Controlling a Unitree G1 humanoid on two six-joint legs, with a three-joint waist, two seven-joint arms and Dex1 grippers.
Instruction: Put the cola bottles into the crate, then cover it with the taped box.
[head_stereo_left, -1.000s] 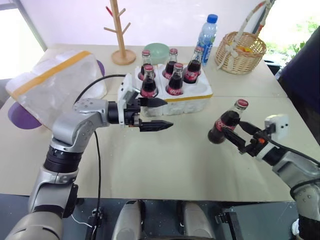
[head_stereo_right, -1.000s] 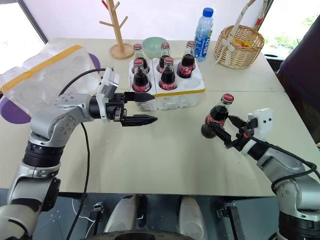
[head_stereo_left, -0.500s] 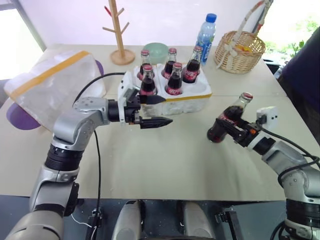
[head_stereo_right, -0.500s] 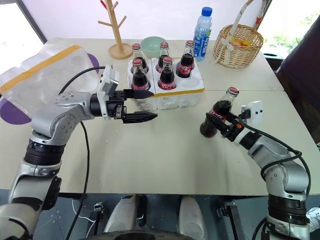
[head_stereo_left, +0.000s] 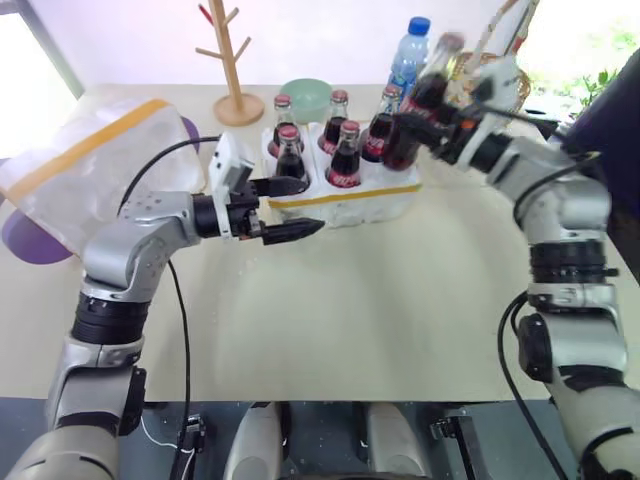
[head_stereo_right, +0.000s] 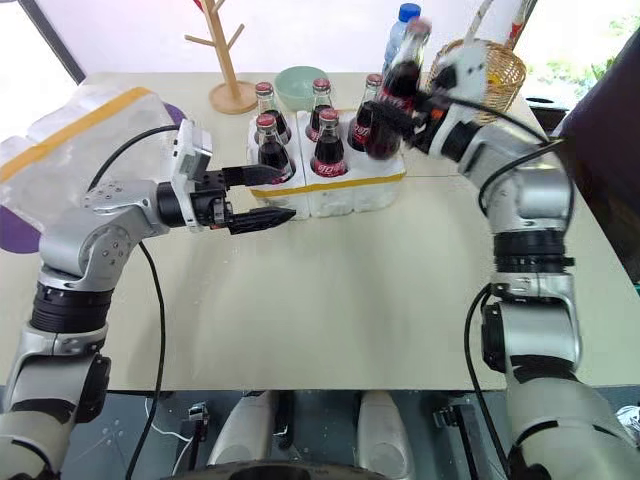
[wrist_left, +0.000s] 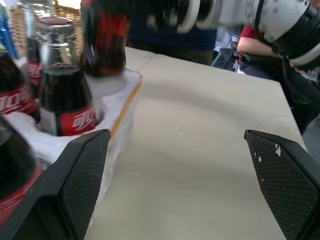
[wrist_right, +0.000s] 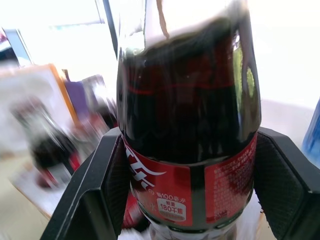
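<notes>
The right end effector (head_stereo_left: 440, 115) grips the sixth cola bottle (head_stereo_left: 420, 100) above the crate (head_stereo_left: 345, 195) (five already seated), so lowering it upright into the empty well seems next, while the left end effector (head_stereo_left: 285, 208) waits open.

Crate (head_stereo_right: 330, 190): low white foam tray, yellow tape band, upright. Five cola bottles (head_stereo_right: 328, 143) stand in its wells, dark with red caps and labels. Sixth bottle (head_stereo_right: 398, 85) tilted, over crate's right end. Taped box (head_stereo_right: 75, 135): white foam, yellow band, tipped, left of crate.
</notes>
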